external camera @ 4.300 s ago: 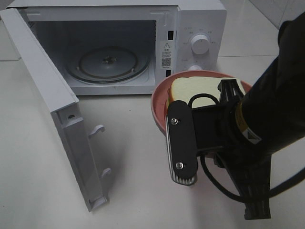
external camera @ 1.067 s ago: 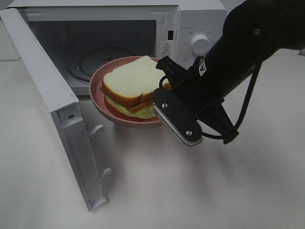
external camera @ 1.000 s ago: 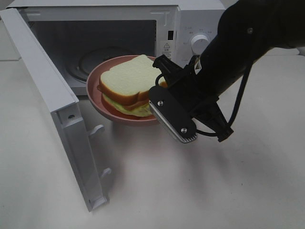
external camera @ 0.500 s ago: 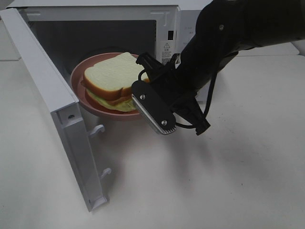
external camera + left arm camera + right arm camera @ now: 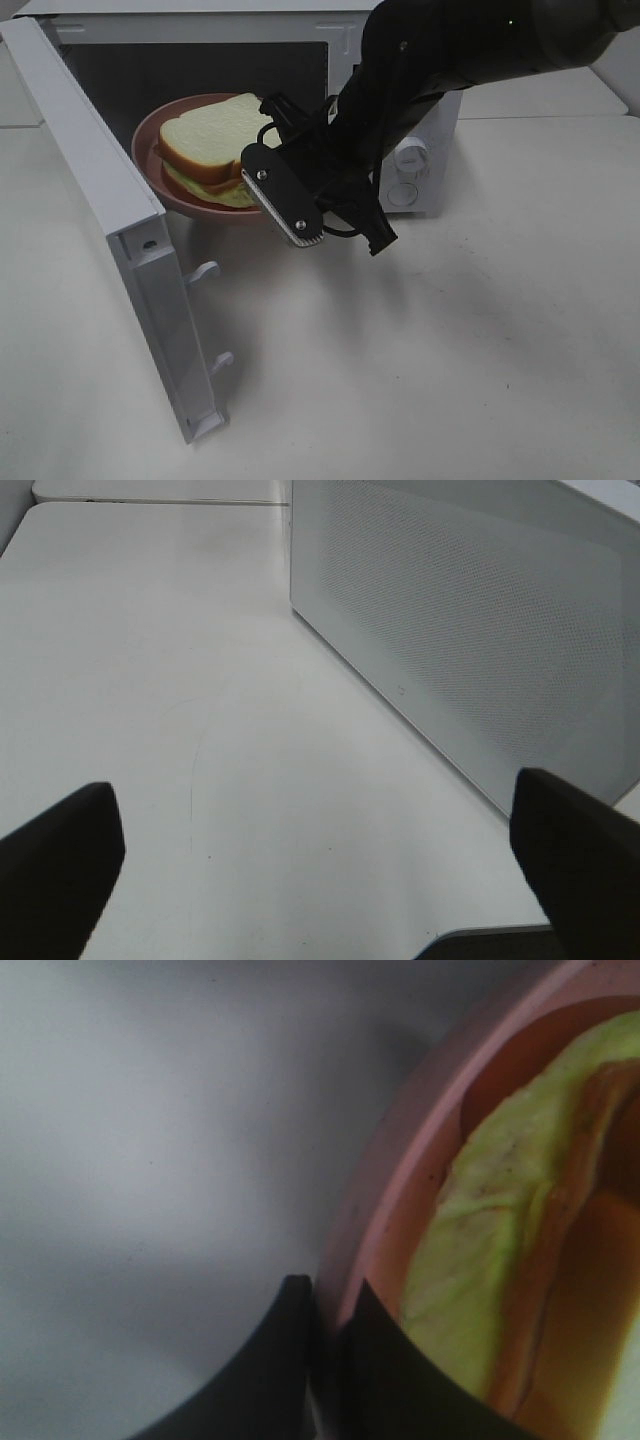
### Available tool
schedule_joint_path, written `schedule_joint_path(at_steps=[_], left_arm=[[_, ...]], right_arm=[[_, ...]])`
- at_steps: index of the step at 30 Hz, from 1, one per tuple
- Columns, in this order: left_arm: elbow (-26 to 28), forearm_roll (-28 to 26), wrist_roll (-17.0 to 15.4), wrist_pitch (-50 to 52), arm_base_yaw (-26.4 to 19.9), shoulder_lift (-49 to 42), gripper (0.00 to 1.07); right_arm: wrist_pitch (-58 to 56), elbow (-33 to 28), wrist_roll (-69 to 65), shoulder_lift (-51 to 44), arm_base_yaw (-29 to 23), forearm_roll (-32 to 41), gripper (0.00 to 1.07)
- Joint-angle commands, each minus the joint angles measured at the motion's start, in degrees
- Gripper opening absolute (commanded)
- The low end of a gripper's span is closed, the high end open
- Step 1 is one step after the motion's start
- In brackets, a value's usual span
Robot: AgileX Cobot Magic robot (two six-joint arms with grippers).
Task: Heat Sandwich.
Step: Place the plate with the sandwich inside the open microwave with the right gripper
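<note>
1. Right pincer (image 5: pixel 325 1332) is pinching the plate (image 5: pixel 146 150) rim; left pincer (image 5: pixel 318 870) is hanging spread over the table (image 5: pixel 150 680)
2. Sandwich (image 5: pixel 205 140) is riding on the plate at the microwave (image 5: pixel 435 160) mouth
3. One-edge grip is risking a tilt, sliding the sandwich off
4. Door (image 5: pixel 95 190) is crowding one side; the cavity is leaving room ahead

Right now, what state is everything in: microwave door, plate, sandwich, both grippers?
Microwave door: swung fully open.
Pink plate: held by its rim at the cavity mouth.
Sandwich: intact, lying on the plate.
Right gripper: fingers shut on the plate rim.
Left gripper: fingers open, holding nothing.
</note>
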State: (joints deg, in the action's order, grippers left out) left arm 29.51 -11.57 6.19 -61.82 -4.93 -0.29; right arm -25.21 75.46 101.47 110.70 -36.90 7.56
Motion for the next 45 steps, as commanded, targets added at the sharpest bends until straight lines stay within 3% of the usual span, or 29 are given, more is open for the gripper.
schedule_joint_path(at_steps=[1, 14, 26, 32, 45], left_arm=[[-0.1, -0.1, -0.1, 0.2, 0.3, -1.0, 0.98], [-0.1, -0.1, -0.1, 0.2, 0.3, -1.0, 0.98], [-0.1, -0.1, -0.1, 0.2, 0.3, -1.0, 0.98], [-0.1, -0.1, -0.1, 0.2, 0.3, -1.0, 0.98], [-0.1, -0.1, -0.1, 0.2, 0.3, -1.0, 0.98]], right_arm=[[-1.0, 3.8, -1.5, 1.9, 0.1, -1.6, 0.02], [-5.8, 16.1, -11.3, 9.2, -0.1, -7.6, 0.03], [-6.2, 23.5, -16.3, 14.7, -0.1, -9.1, 0.03], [-9.6, 30.7, -22.9, 18.8, -0.1, -13.3, 0.03], [-12.1, 43.4, -26.6, 26.4, -0.4, -13.9, 0.03]])
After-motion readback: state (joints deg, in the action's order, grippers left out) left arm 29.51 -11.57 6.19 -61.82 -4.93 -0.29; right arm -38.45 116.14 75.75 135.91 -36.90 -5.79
